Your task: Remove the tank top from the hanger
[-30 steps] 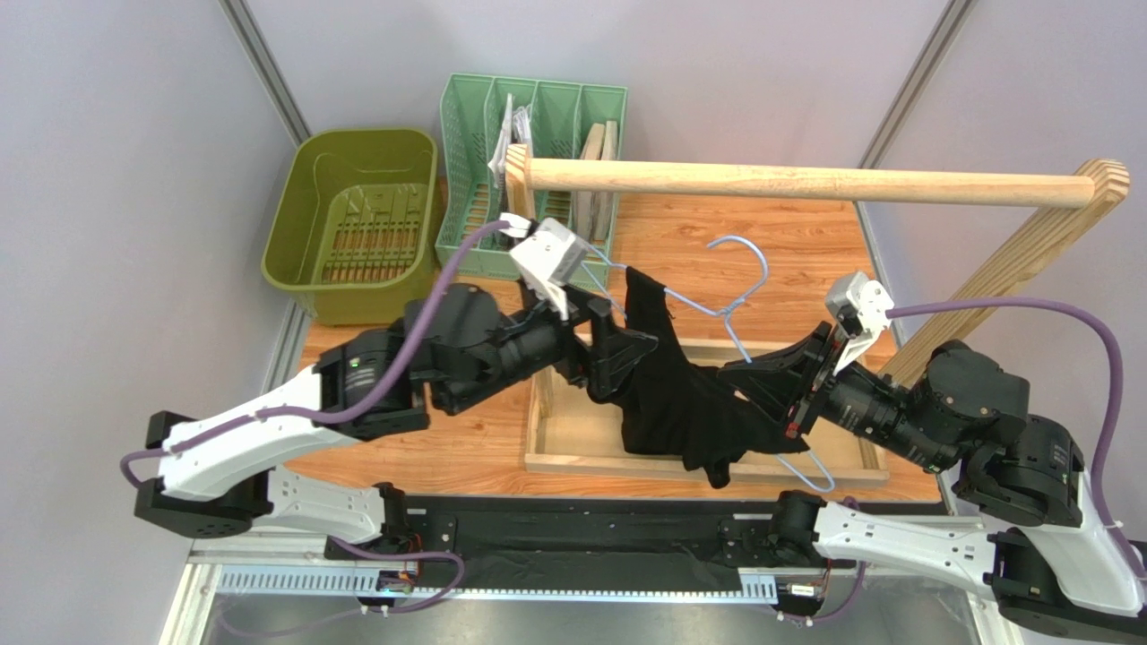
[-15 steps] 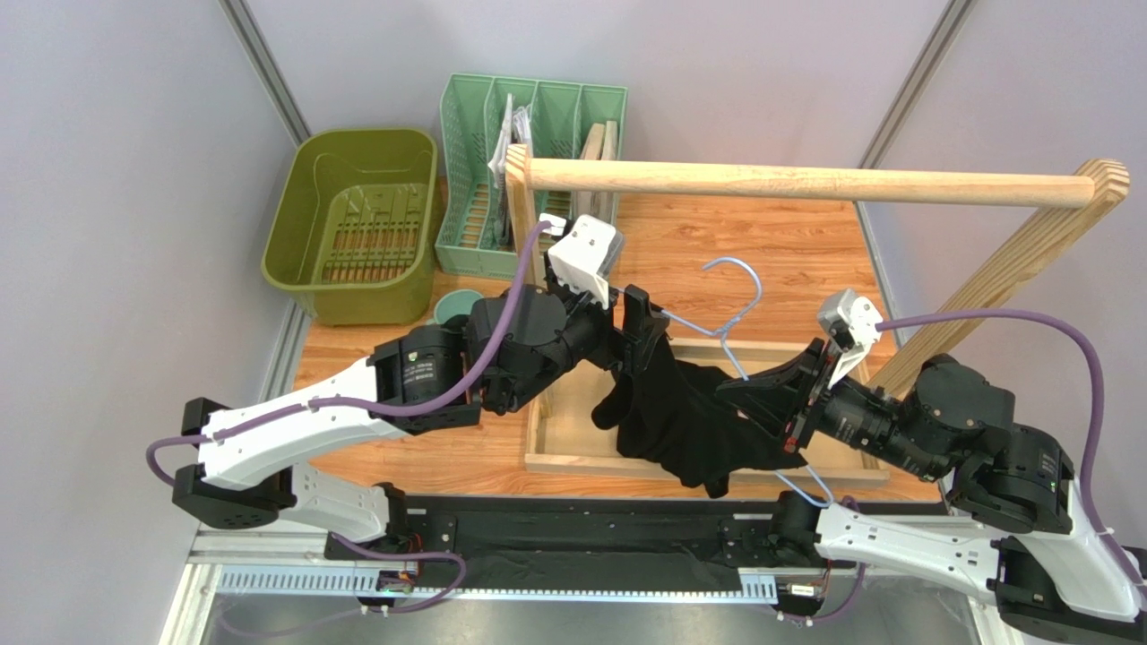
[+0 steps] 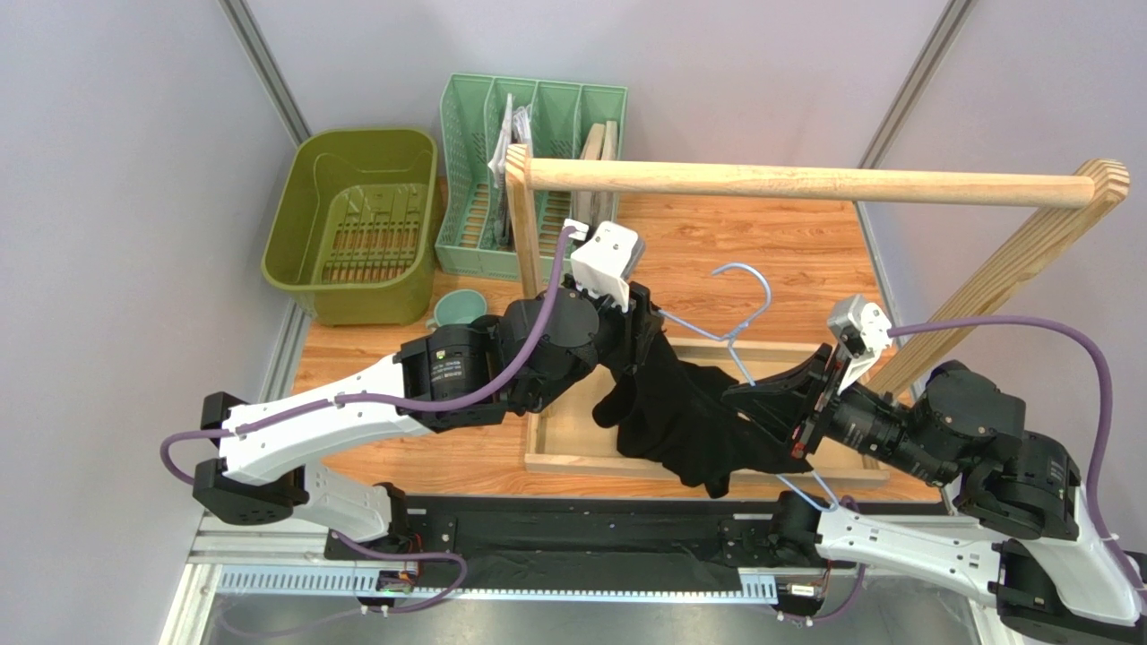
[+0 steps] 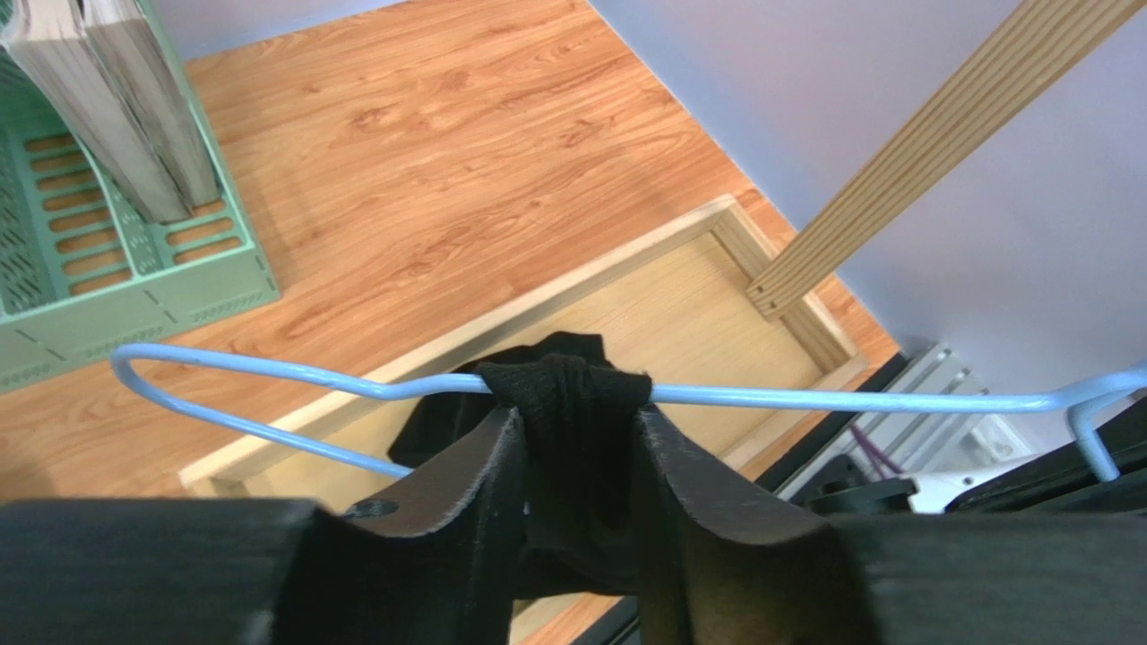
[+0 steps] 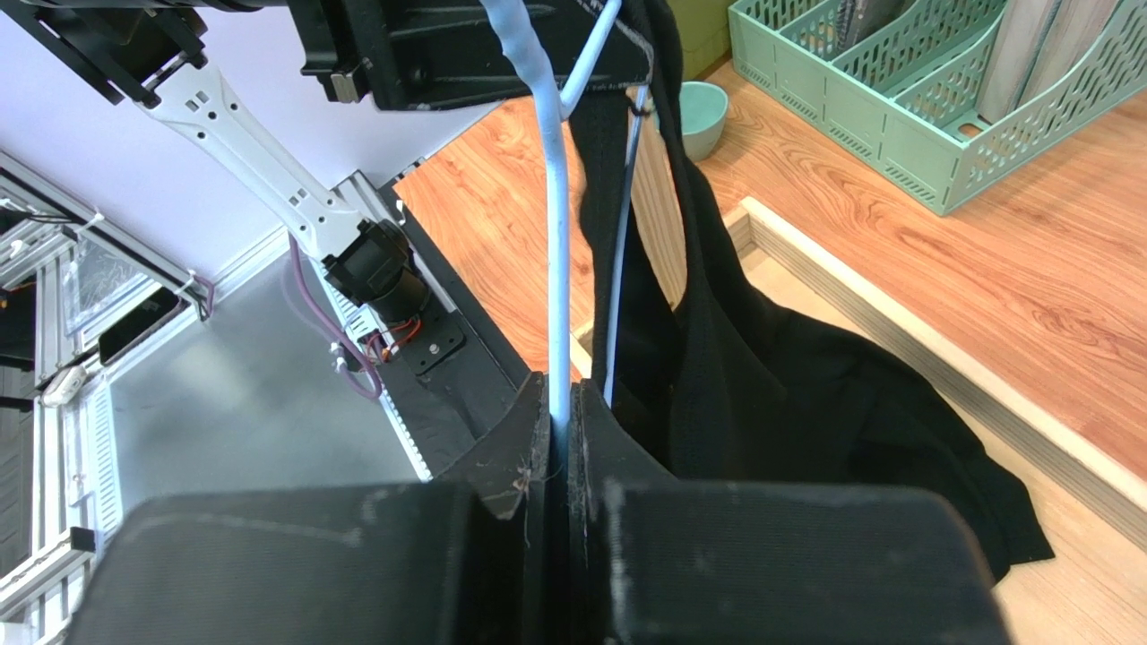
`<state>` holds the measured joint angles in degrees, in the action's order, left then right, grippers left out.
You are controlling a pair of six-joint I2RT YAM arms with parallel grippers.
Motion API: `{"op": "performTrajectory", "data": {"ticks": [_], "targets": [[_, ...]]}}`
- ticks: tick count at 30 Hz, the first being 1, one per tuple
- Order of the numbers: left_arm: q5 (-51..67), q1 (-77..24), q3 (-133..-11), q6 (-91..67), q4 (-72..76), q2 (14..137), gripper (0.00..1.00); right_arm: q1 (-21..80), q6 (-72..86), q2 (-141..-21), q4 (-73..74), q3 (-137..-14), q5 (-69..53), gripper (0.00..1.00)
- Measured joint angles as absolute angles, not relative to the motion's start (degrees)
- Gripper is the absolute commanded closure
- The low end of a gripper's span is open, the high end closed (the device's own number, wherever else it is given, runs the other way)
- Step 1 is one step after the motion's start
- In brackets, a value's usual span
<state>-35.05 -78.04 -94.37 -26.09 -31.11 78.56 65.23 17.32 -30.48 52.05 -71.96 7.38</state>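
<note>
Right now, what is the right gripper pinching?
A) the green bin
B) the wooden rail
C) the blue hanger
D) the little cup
C: the right wrist view shows the right gripper shut on the hanger's blue wire, while the left gripper pinches the tank top's strap.

From above, the tips of the left gripper (image 3: 644, 333) were lost against the black tank top (image 3: 687, 419), so its jaws could not be made out. The cloth and the right gripper (image 3: 765, 403) covered much of the hanger (image 3: 738, 288), leaving only its hook and a lower corner showing. In the left wrist view most of the garment lay hidden beneath the jaws. In the right wrist view wire and cloth ran off the top edge. A teal cup (image 3: 455, 307) sat half behind the left arm.
</note>
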Motion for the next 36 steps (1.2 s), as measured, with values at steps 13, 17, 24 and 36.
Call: {"op": "performTrajectory", "data": {"ticks": [13, 17, 24, 36], "targets": [[-37.0, -78.0, -95.4, -27.5, -36.4, 78.3, 0.92, 65.2, 17.1, -21.5, 58.2, -69.9, 6.9, 1.0], [-38.6, -78.3, -95.4, -28.0, -38.3, 77.5, 0.95, 65.2, 17.2, -17.5, 61.1, -68.3, 5.4, 1.0], [-39.5, -78.7, -95.4, -28.7, -39.0, 76.4, 0.95, 65.2, 16.9, -9.7, 60.9, -68.1, -0.4, 1.0], [-39.2, -76.8, -95.3, -29.5, -40.9, 76.4, 1.0, 65.2, 16.3, -7.1, 60.1, -71.2, -2.9, 1.0]]}}
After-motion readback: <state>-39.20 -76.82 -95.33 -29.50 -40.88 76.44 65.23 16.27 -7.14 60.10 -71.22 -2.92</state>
